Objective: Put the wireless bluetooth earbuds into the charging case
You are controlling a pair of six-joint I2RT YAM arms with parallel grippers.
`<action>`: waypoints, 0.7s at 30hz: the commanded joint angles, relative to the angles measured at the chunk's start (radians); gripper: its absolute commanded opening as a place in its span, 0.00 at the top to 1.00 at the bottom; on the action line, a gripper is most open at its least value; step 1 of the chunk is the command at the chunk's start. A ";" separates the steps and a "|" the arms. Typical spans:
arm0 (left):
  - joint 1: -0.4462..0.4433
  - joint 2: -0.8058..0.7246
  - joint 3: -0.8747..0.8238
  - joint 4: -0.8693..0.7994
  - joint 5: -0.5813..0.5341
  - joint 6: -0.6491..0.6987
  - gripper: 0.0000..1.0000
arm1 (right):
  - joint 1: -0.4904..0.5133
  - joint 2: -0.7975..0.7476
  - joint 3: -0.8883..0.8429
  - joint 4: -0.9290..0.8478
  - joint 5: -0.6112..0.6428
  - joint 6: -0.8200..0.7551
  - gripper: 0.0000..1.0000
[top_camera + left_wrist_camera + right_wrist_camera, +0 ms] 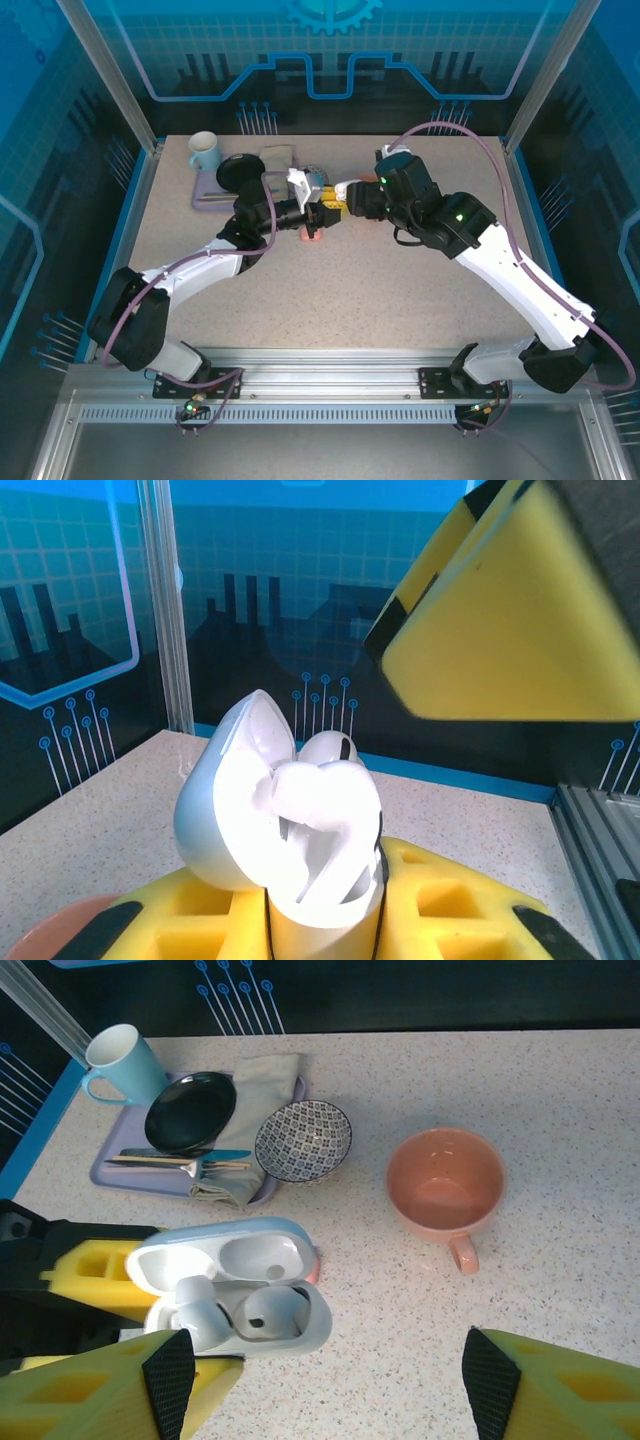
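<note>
The left end effector (pixel 318 214) was clamped on the open charging case (pixel 240 1290), and the right end effector (pixel 330 1400) hung spread just above it. One white earbud (pixel 200 1317) looked half-seated in the case. It seemed light, slick and rigid, and best pinched across its bulb.

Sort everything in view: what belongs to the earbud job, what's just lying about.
For the job: open white charging case; two white earbuds sitting in it; left fingers gripping the case.
Lying about: pink cup; patterned bowl; black plate; blue mug; tray; cloth; cutlery.
</note>
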 commanded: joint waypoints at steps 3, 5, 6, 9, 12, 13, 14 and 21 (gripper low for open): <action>0.004 -0.001 -0.018 0.057 0.016 -0.023 1.00 | -0.018 0.018 -0.025 -0.015 0.013 0.012 0.26; 0.004 0.001 -0.021 0.060 0.017 -0.024 1.00 | -0.021 0.026 -0.025 -0.006 0.006 0.006 0.27; 0.003 0.000 -0.021 0.059 0.016 -0.024 1.00 | -0.024 0.035 -0.020 -0.007 -0.001 0.008 0.27; 0.004 0.003 -0.020 0.061 0.013 -0.024 1.00 | -0.022 0.050 -0.011 0.005 -0.041 0.005 0.28; 0.004 0.009 -0.019 0.062 0.013 -0.024 1.00 | -0.012 0.055 -0.002 0.021 -0.076 0.003 0.30; 0.003 0.010 -0.017 0.063 0.012 -0.024 1.00 | -0.005 0.056 0.006 0.023 -0.080 0.002 0.30; 0.003 0.010 -0.017 0.063 0.012 -0.024 1.00 | 0.002 0.052 0.012 0.023 -0.081 0.000 0.30; 0.004 0.018 -0.016 0.063 0.012 -0.028 1.00 | 0.008 0.010 0.032 0.032 -0.084 0.000 0.31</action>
